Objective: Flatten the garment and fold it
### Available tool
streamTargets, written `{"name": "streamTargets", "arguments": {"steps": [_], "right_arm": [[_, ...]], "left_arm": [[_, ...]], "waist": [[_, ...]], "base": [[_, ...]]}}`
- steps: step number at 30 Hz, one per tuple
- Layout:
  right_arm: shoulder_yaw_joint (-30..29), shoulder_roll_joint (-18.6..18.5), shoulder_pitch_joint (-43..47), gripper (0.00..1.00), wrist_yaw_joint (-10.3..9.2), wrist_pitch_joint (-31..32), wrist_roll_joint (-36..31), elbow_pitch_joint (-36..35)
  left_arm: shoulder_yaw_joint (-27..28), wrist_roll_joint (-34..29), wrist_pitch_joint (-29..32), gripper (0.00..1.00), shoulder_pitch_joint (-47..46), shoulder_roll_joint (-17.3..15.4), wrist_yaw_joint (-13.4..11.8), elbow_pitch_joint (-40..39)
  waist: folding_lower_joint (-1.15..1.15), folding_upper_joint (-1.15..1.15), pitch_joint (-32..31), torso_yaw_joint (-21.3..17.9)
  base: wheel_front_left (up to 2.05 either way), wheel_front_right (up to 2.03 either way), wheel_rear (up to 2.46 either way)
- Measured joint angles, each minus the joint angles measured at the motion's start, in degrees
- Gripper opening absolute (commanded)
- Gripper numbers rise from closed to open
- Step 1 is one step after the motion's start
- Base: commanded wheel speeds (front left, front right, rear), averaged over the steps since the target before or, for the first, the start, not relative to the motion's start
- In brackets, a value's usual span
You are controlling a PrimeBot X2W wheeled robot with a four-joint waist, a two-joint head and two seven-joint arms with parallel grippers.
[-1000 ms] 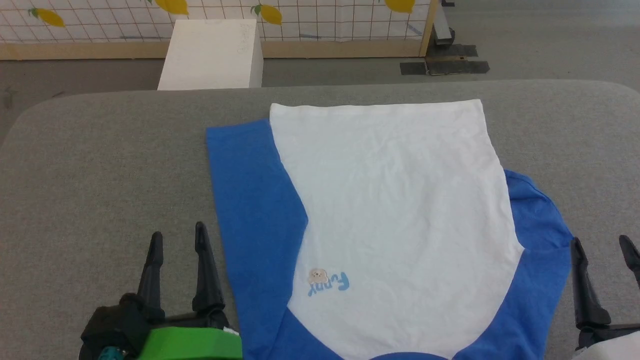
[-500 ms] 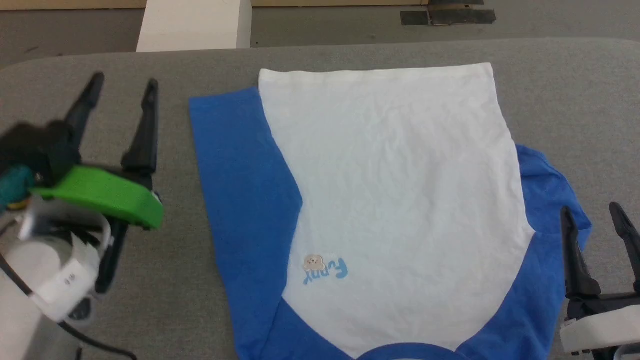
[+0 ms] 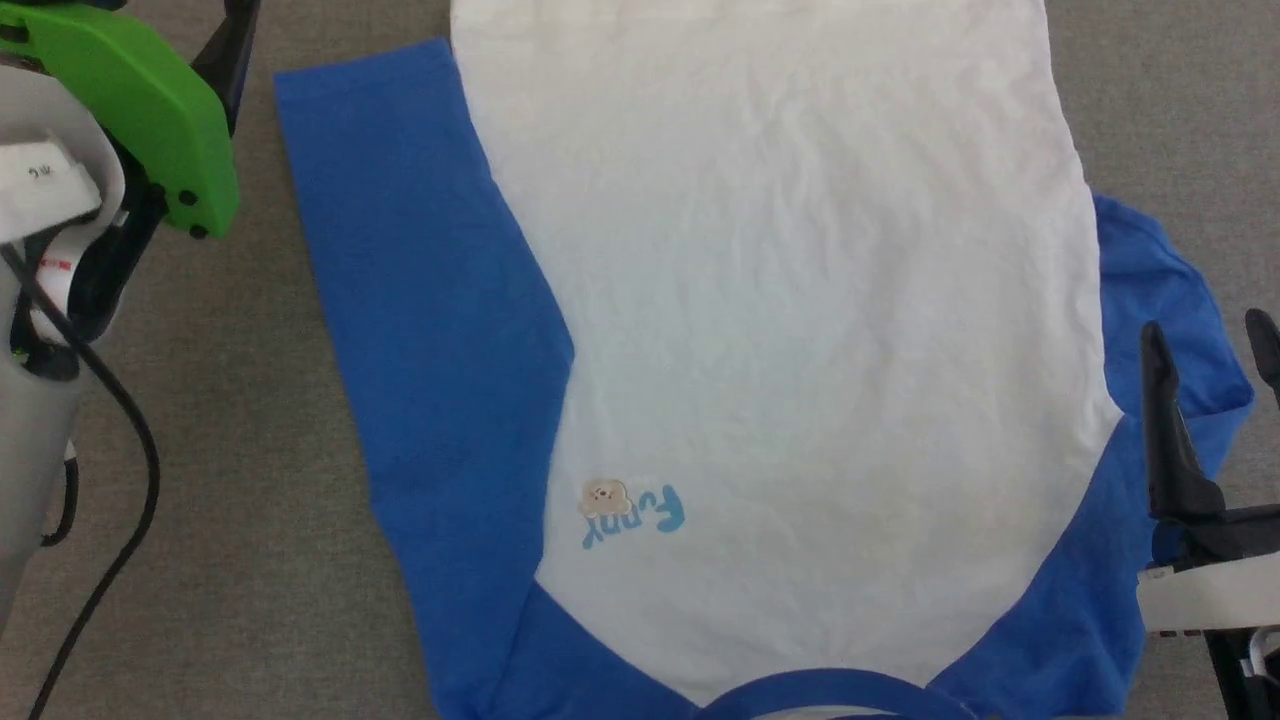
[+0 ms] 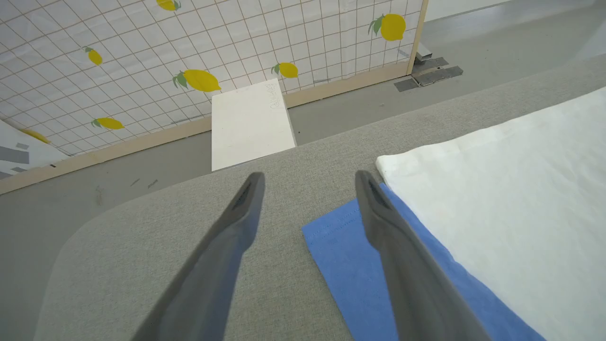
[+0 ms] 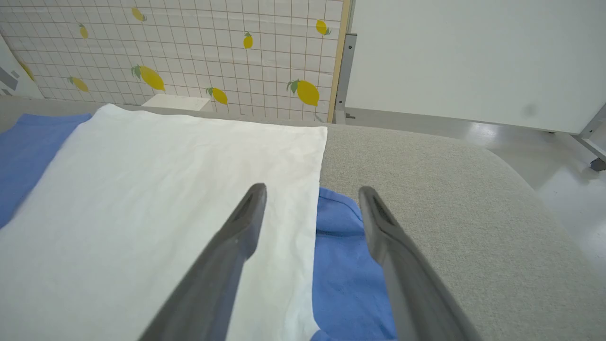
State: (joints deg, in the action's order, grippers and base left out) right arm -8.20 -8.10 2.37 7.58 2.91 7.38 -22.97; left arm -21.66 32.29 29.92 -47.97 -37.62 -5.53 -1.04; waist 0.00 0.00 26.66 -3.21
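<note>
The garment (image 3: 780, 300) lies spread on the grey tabletop (image 3: 250, 500), with its blue neckline trim (image 3: 830, 690) at the near edge and its hem at the far end. The white body is flat, with faint creases. The small chest print (image 3: 630, 510) sits upside down in the head view, close to the left sleeve (image 3: 420, 300). That sleeve lies flat along the body, while the right sleeve (image 3: 1170, 290) is bunched beside the white edge.

The left gripper (image 4: 308, 176) hangs with its fingers spread wide, holding nothing. It is above the tabletop at the far corner of the left sleeve, one finger over bare cloth and the other over the blue corner. The right gripper (image 5: 312, 188) is also spread and empty. It is poised over the bunched right sleeve, with one finger across the white edge.

Beyond the tabletop a white block (image 4: 248, 123) stands on the floor before a lemon-patterned grid panel (image 4: 142, 57).
</note>
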Motion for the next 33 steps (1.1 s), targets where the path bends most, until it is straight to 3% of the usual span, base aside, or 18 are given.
{"name": "streamTargets", "arguments": {"steps": [14, 15, 16, 25, 33], "right_arm": [[0.04, -1.42, -2.81, 1.0, 0.0, -1.09, 1.29, 0.31], [-0.02, -1.51, -2.87, 1.0, 0.0, -1.2, 1.29, 0.41], [-0.07, -1.59, -2.97, 1.0, 0.01, -1.26, 1.29, 0.57], [-0.67, -1.9, -3.85, 1.0, 0.01, -1.11, 1.24, 1.11], [-1.66, -1.48, -3.28, 1.0, 0.01, 0.07, 0.65, 1.22]], "left_arm": [[-1.27, 2.64, 7.33, 1.0, -1.57, 0.4, -0.59, 9.43], [-1.23, 2.7, 7.39, 0.41, -1.61, 0.29, -0.56, 9.35], [-1.15, 2.8, 7.39, 0.0, -1.63, 0.12, -0.52, 9.23], [0.62, 4.82, 1.88, 0.0, -0.57, 1.74, -0.54, 9.93], [5.65, 7.88, -3.26, 0.0, 3.64, 0.55, -0.58, 7.3]], "waist": [[0.0, 0.0, 10.65, -2.39], [0.0, 0.0, 11.03, -2.52], [0.0, 0.0, 11.43, -2.67], [0.0, 0.0, 10.24, -2.57], [0.0, 0.0, 4.71, -1.24]], "base": [[0.0, 0.0, 0.0], [0.0, 0.0, 0.0], [0.0, 0.0, 0.0], [0.0, 0.0, 0.0], [0.0, 0.0, 0.0]]}}
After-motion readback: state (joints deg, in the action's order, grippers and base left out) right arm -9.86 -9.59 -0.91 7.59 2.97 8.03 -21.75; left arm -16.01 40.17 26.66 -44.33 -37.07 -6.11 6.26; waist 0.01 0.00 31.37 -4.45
